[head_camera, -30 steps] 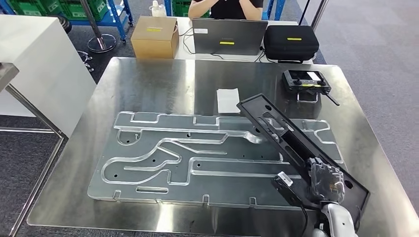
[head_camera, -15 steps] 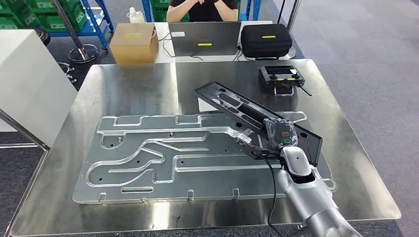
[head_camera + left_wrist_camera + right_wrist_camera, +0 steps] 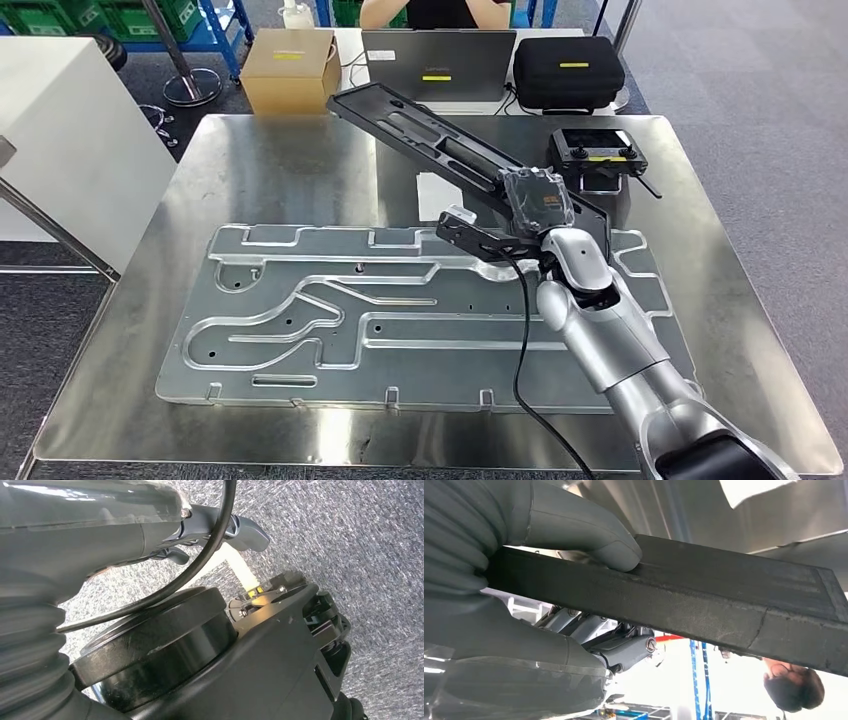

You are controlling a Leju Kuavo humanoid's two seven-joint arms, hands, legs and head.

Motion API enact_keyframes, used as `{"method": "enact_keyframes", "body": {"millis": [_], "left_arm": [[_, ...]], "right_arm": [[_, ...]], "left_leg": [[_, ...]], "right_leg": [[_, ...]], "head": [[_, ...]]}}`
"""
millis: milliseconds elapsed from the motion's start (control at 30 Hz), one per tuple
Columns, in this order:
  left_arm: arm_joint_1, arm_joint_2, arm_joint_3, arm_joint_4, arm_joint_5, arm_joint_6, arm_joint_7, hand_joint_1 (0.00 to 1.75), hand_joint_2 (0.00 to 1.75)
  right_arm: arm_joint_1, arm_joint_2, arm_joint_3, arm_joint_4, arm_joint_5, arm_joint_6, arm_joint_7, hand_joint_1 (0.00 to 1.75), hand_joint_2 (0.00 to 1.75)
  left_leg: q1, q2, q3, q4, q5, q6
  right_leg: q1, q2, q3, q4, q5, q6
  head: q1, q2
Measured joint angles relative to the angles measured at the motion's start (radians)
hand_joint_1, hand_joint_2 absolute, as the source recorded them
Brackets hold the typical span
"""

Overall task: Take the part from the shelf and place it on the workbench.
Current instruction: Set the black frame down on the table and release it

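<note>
Gripping the long black part (image 3: 440, 145) near its lower end, the right hand (image 3: 535, 205) holds it lifted above the workbench (image 3: 280, 160). From the right wrist you see the thick grey thumb (image 3: 594, 540) pressed on one face of the part (image 3: 704, 600) and the darker fingers (image 3: 619, 645) closed under the opposite face, so the hand is clamped on it.

Items you can log, each placed against the workbench:
- Part: tilted, raised over the far right quarter, its upper end reaching past the far edge toward the laptop (image 3: 438, 65).
- Grey metal plate (image 3: 400, 320) with routed channels: lying flat across the middle.
- White sheet (image 3: 435, 195): flat on the surface beyond the plate, partly under the raised part.
- Black handheld controller (image 3: 597, 152): on the far right corner.
- Cardboard box (image 3: 290, 70), laptop and black case (image 3: 568, 72): on a table just beyond the far edge, where a person (image 3: 435, 12) sits.

Left hand (image 3: 220, 527): it hangs over grey carpet (image 3: 350, 540), fingers curled in; you cannot tell from this angle whether they are closed or apart.
</note>
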Motion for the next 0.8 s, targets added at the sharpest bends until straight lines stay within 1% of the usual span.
{"method": "enact_keyframes", "body": {"millis": [233, 567, 700, 800], "left_arm": [[0.000, 0.000, 0.000, 0.000, -0.005, -0.018, -0.001, 0.00, 1.75], [-0.001, 0.000, 0.000, 0.000, -0.009, -0.018, 0.002, 0.00, 1.75], [-0.001, 0.000, 0.000, 0.000, -0.010, 0.001, -0.004, 0.00, 1.75], [0.000, 0.000, 0.000, 0.000, -0.010, 0.011, -0.014, 0.00, 1.75]], "right_arm": [[-0.006, -0.001, 0.035, 0.036, -0.021, -0.036, 0.003, 1.75, 1.75], [-0.006, -0.001, 0.040, 0.055, -0.021, -0.036, 0.003, 1.75, 1.75], [-0.006, 0.001, 0.047, 0.102, -0.017, -0.004, -0.012, 1.75, 1.75], [-0.002, 0.021, 0.061, 0.162, 0.003, -0.025, -0.038, 1.75, 1.75]], "left_leg": [[0.000, -0.001, -0.002, 0.000, 0.000, 0.000], [0.000, -0.001, -0.002, 0.000, 0.000, 0.000], [-0.002, -0.001, -0.002, 0.000, -0.001, 0.000], [-0.002, -0.001, -0.003, 0.000, -0.001, 0.000]], "right_leg": [[-0.001, -0.001, -0.001, 0.000, 0.000, 0.000], [-0.002, -0.001, -0.001, 0.000, 0.000, 0.000], [-0.003, -0.001, -0.001, 0.000, 0.000, 0.000], [-0.003, 0.000, -0.002, 0.000, -0.001, 0.000]], "head": [[0.000, 0.000], [0.000, 0.000], [0.000, 0.000], [0.000, 0.000]]}}
